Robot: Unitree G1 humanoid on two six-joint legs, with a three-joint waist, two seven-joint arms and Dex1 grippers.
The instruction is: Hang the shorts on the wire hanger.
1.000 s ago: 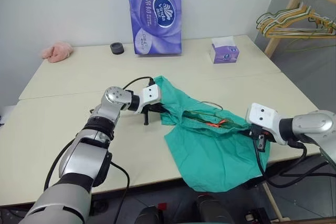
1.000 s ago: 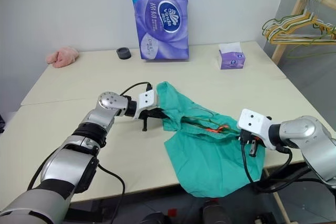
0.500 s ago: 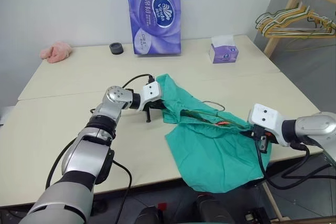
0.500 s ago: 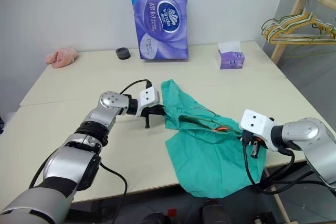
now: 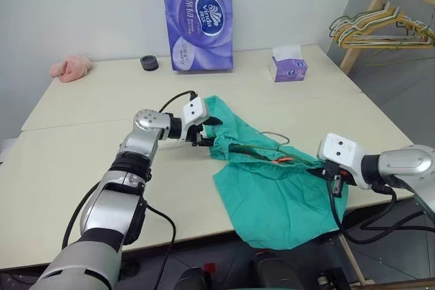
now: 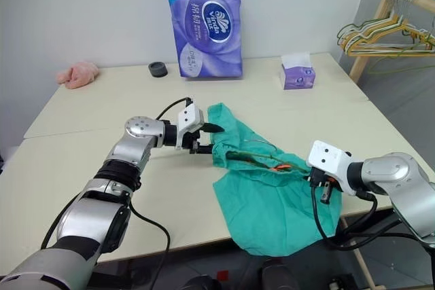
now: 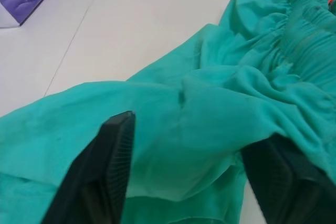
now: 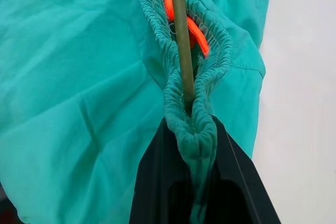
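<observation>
The teal shorts (image 5: 272, 195) lie crumpled on the table's right half, one leg hanging over the front edge. The thin wire hanger (image 8: 178, 35) runs inside the gathered waistband beside an orange drawstring (image 5: 285, 160), and its hook (image 5: 275, 134) pokes out behind. My right gripper (image 5: 331, 176) is shut on the right end of the waistband with the wire in it. At the shorts' left corner, my left gripper (image 5: 211, 132) stands open, its two fingers (image 7: 113, 150) wide apart with loose cloth between them.
A tall purple tissue pack (image 5: 198, 18), a black roll (image 5: 149, 62), a small tissue box (image 5: 289, 67) and a pink cloth (image 5: 69, 66) stand along the back of the table (image 5: 81, 161). A wooden rack with yellow and green hangers (image 5: 380, 22) is at far right.
My left gripper has opened, letting go of the shorts' left corner, and has lifted slightly with its fingers turned toward the cloth. The right gripper keeps its grip in place.
</observation>
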